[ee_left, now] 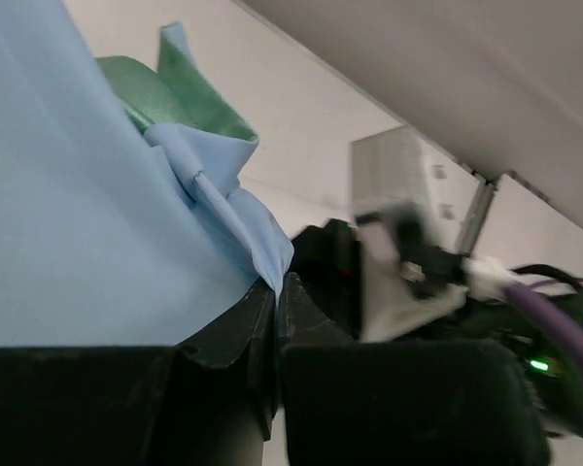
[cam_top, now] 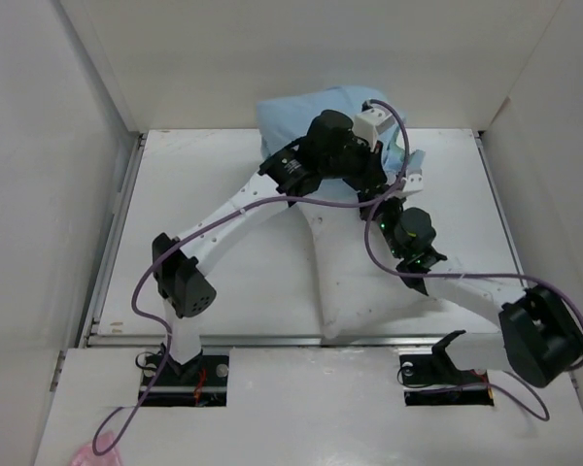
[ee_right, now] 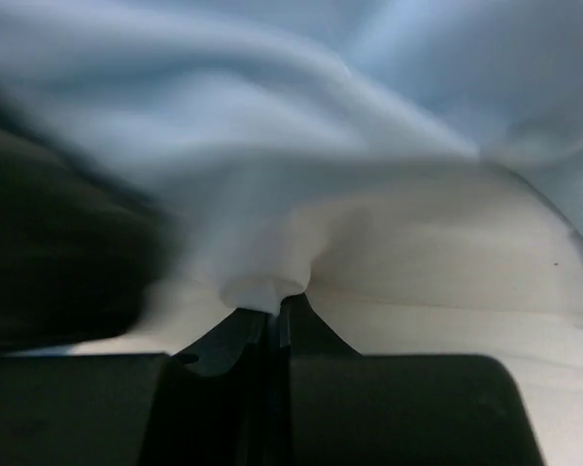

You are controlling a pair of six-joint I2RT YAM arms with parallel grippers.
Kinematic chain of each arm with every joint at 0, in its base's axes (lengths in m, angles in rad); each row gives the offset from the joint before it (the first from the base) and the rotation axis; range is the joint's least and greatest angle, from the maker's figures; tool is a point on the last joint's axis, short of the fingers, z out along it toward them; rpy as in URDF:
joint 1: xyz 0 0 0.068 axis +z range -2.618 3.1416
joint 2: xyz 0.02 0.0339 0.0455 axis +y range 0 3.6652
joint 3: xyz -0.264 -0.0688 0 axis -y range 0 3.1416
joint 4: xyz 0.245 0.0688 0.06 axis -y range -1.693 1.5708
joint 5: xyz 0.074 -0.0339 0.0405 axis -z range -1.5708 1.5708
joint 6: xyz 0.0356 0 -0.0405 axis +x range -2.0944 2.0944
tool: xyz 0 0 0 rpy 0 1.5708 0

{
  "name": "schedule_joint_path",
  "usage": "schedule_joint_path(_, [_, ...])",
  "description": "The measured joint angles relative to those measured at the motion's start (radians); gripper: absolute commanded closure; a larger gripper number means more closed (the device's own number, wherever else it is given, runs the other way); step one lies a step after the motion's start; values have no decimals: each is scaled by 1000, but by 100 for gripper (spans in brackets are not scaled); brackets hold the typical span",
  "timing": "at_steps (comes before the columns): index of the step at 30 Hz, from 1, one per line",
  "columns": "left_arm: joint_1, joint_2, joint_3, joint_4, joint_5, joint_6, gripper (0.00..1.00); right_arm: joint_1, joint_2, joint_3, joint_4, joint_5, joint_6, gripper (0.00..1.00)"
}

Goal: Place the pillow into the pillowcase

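White table (cam_top: pixel 223 291) holds the whole job, and the job looks only just begun. The pillow (cam_top: pixel 355 291) is the big white lump in the middle of the table. Its near end lies close to the front edge, and its far end goes under the arms toward the back. Most of it is bare.

The pillowcase (cam_top: pixel 291 112) is light blue and bunched up at the back of the table, touching the back wall (cam_top: pixel 272 58). A green side shows inside its fold in the left wrist view.

The left claw (ee_left: pixel 276 286) is pressed together and pinches the blue rim of the pillowcase. The right claw (ee_right: pixel 277 301) is also pressed together, pinching a pale fold of cloth right where blue meets white. I think that fold is the pillowcase rim, but the picture is blurry.

So the step in hand is holding the mouth of the pillowcase at the far end of the pillow. Next, I think both claws need to pull the rim toward the front, down along the pillow, keeping the mouth wide so the stuffing slides in.

There is little room at the back, because the wall is right there. The side walls (cam_top: pixel 87 146) are well apart from the pillow. The open room is toward the front of the table, on both sides of the pillow.
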Motion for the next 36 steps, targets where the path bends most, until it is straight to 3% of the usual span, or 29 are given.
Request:
schedule_joint_path(5, [-37, -76, -109, 41, 45, 0, 100, -2, 156, -12, 225, 112, 53, 100])
schedule_joint_path(10, [-61, -145, -291, 153, 27, -13, 100, -15, 196, -19, 315, 159, 123, 100])
schedule_joint_path(15, [-6, -201, -526, 386, 78, -122, 100, -28, 187, -52, 285, 99, 147, 100])
schedule_joint_path(23, [32, -108, -536, 502, 238, -207, 100, -84, 154, -86, 165, -6, 209, 100])
schedule_joint_path(24, [31, -96, -525, 504, 243, -206, 100, -92, 148, -86, 150, -13, 219, 98])
schedule_joint_path(25, [29, -84, -515, 509, 247, -206, 100, -100, 140, -86, 134, -18, 229, 85])
schedule_joint_path(27, [28, -67, -504, 517, 265, -204, 68, -111, 121, -87, 96, -21, 245, 63])
schedule_joint_path(28, [29, -63, -503, 513, 296, -215, 39, -117, 104, -87, 62, -19, 248, 45])
schedule_joint_path(29, [32, -58, -499, 510, 314, -209, 6, -124, 90, -87, 27, -17, 259, 39])
schedule_joint_path(30, [31, -56, -485, 495, 363, -224, 0, -130, 75, -86, -21, -14, 255, 35])
schedule_joint_path(34, [49, -44, -352, 319, 372, -224, 0, -156, -41, -71, -191, 6, 257, 19])
schedule_joint_path(36, [68, -42, -269, 220, 312, -204, 0, -165, -110, -60, -274, 10, 258, 6])
